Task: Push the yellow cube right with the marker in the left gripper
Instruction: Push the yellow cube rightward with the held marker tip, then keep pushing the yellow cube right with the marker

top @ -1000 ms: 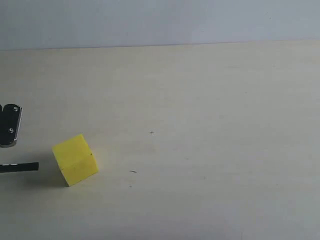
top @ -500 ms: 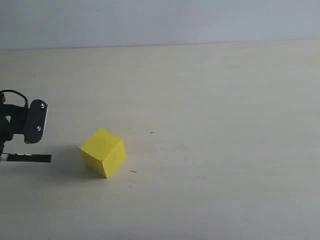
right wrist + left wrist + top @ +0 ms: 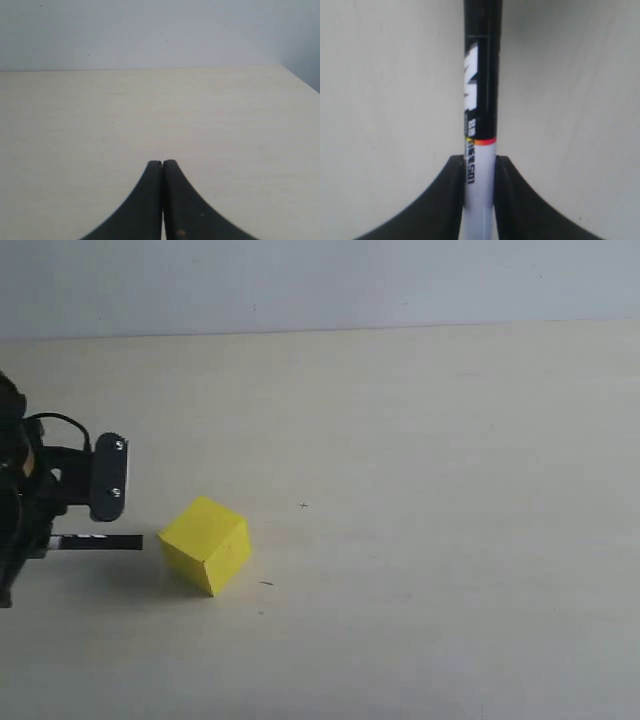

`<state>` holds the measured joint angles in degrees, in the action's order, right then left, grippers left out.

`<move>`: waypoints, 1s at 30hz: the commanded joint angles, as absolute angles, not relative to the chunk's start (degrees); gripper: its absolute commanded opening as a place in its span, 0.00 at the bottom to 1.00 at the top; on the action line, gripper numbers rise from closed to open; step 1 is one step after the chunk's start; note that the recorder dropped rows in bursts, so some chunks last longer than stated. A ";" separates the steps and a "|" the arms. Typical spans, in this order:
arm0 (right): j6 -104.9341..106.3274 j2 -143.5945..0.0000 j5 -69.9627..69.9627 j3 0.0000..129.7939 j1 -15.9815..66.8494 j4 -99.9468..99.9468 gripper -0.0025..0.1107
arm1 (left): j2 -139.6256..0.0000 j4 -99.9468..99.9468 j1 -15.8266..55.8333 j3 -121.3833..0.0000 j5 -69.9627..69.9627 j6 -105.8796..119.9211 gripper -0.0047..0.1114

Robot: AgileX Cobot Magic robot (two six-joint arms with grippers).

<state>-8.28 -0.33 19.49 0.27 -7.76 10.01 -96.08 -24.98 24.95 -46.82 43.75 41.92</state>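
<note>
The yellow cube [image 3: 205,543] rests on the pale table, one corner turned toward the camera. Left of it the marker [image 3: 105,541] lies level, black end pointing at the cube, with a small gap between its tip and the cube's left side. My left gripper [image 3: 45,540] reaches in from the left edge and is shut on the marker. In the left wrist view the marker [image 3: 481,100] runs out from between the black fingers [image 3: 454,172], which clamp its white barrel just behind the red band; left gripper [image 3: 480,160]. The cube is out of that view. My right gripper [image 3: 162,163] is shut and holds nothing.
The pale wooden table [image 3: 430,490] stretches to the right of the cube, ending at a light wall at the back. A few tiny dark specks [image 3: 265,583] mark its surface near the cube. The right wrist view shows the table's far corner [image 3: 280,67].
The left gripper and marker have moved steadily right. The cube slid right and turned between the first two frames, then stayed still while the marker tip closed in on it.
</note>
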 commanded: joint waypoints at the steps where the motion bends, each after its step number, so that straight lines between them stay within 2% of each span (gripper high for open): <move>1: -8.18 0.00 19.09 0.00 -8.11 10.50 0.02 | -97.08 -21.22 31.79 -47.31 40.07 39.77 0.04; 5: -8.18 0.00 19.09 0.00 -8.11 10.50 0.02 | -96.27 -22.93 36.78 -47.31 42.65 38.86 0.04; 11: -8.18 0.00 19.09 0.00 -8.11 10.50 0.02 | -95.46 -26.90 36.12 -47.44 47.26 34.19 0.04; 21: -8.18 0.00 19.09 0.00 -8.11 10.50 0.02 | -98.36 -24.40 36.05 -47.81 45.50 31.02 0.04; 25: -8.18 0.00 19.09 0.00 -8.11 10.50 0.02 | -101.59 -18.33 38.23 -52.14 43.51 30.74 0.04; 30: -8.18 0.00 19.09 0.00 -8.11 10.50 0.02 | -102.01 -22.18 39.51 -56.25 50.11 26.31 0.04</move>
<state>-8.28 -0.33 19.49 0.27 -7.76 10.01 -102.58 -20.86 39.67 -55.84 46.91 27.54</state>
